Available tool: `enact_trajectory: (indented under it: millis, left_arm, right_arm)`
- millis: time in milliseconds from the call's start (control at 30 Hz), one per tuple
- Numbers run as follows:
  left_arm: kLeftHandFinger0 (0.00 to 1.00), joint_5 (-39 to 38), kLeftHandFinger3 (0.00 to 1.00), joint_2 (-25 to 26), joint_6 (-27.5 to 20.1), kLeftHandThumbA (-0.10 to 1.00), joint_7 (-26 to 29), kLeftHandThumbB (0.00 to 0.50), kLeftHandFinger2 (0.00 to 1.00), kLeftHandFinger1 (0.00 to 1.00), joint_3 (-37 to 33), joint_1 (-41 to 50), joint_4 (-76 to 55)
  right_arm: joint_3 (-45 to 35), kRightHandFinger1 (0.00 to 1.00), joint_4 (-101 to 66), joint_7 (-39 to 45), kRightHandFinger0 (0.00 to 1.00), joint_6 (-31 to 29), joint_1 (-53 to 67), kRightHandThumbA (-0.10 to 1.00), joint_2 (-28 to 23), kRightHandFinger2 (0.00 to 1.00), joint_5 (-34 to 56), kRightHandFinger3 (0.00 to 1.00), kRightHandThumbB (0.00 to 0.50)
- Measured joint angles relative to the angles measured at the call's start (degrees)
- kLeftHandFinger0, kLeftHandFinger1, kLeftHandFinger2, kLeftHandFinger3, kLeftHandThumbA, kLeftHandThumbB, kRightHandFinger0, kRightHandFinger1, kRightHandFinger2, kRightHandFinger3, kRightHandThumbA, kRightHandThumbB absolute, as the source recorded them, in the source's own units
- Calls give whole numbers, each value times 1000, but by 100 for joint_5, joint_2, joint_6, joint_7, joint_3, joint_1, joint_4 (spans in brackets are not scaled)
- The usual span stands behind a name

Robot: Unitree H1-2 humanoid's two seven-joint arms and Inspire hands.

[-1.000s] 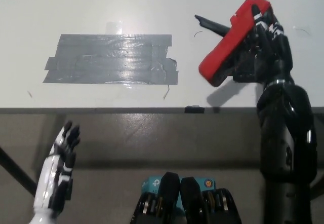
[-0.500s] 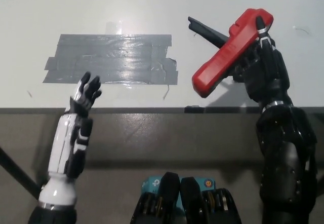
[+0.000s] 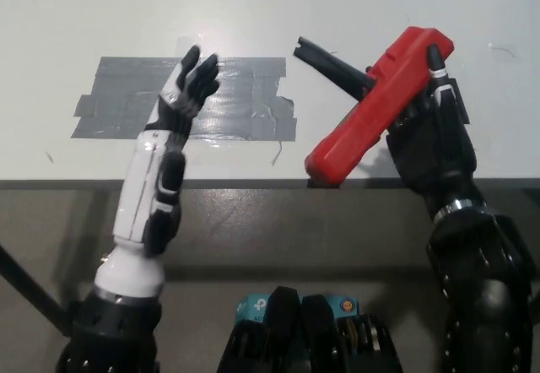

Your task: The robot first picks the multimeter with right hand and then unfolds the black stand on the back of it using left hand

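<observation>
White table (image 3: 405, 2), grey tape patch (image 3: 118, 103)

Red plastic multimeter (image 3: 371, 107) casing: no legible text, number or brand on the side that shows.
Black flat stand (image 3: 331, 65) projecting from it: unmarked.
Patch of grey duct-tape strips (image 3: 245, 103) on the white surface (image 3: 101, 10): no print readable.
White left hand (image 3: 187, 90): no label visible.
Black right hand (image 3: 434, 141): no label visible.
Small blue and orange object (image 3: 253, 307) at bottom edge: a white rounded mark shows, too small and partly hidden to read.
Result: no text, label, brand, number or sign can be read anywhere in the head view.
</observation>
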Motion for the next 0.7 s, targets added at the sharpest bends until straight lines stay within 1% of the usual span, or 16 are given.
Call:
enact_trajectory:
  millis: [33,67,100,167,200,233,267,367,400,433,467,500,600,667,700]
  left_arm:
    - [1000,16,1000,-10,33,970,-12,235,1000,1000,-32,-47,-26]
    - [1000,25,1000,-16,66,970,-25,235,1000,1000,-54,-86,-55]
    - [1000,33,1000,-20,90,959,-39,228,1000,1000,-76,-118,-99]
    - [1000,50,1000,-28,125,991,-65,235,1000,1000,-121,-186,-179]
    - [1000,68,1000,-30,141,1000,-72,233,1000,1000,-142,-214,-223]
    - [1000,84,1000,-30,154,1000,-80,234,1000,1000,-159,-237,-265]
    - [1000,110,1000,-30,169,1000,-95,237,1000,1000,-178,-265,-319]
    - [1000,228,1000,-31,174,1000,-120,247,1000,1000,-248,-356,-443]
    - [1000,257,1000,-30,168,1000,-124,259,1000,1000,-264,-382,-476]
    - [1000,294,1000,-28,153,1000,-129,277,1000,1000,-276,-410,-518]
    - [1000,315,1000,-26,143,1000,-131,289,1000,1000,-279,-427,-535]
    - [1000,362,1000,-22,124,1000,-142,291,1000,1000,-280,-481,-559]
    - [1000,479,1000,-13,104,1000,-165,293,1000,1000,-271,-571,-643]
    - [1000,559,1000,0,88,1000,-169,303,1000,1000,-254,-595,-725]
    - [1000,594,1000,6,81,1000,-170,306,1000,1000,-246,-601,-749]
  right_arm:
    - [71,119,-107,16,0,0,53,-100,-30,551,108,96,104]
    - [150,165,-193,40,0,0,105,-100,-64,619,199,121,98]
    - [202,210,-275,67,0,0,145,-100,-90,680,285,187,92]
    - [315,217,-440,128,0,0,225,-100,-165,669,477,236,102]
    - [368,213,-522,162,0,1,268,-100,-202,660,555,246,123]
    - [422,191,-602,194,0,1,313,-100,-238,610,630,245,127]
    - [472,180,-709,221,0,1,353,-100,-267,607,725,234,113]
    - [611,180,-1043,293,0,1,471,-100,-361,610,1000,227,123]
    - [661,174,-1144,330,0,1,505,-100,-397,601,1101,231,129]
    - [709,170,-1251,369,0,1,530,-100,-429,597,1183,245,124]
    - [738,158,-1326,394,0,1,543,-100,-450,579,1240,233,120]
    - [774,142,-1443,445,0,1,552,-100,-473,560,1353,233,118]
    - [803,137,-1608,535,0,1,555,-100,-544,565,1610,241,125]
    - [802,109,-1640,567,0,1,567,-100,-599,531,1728,261,135]
    - [802,86,-1643,572,0,0,575,-100,-617,504,1756,254,134]
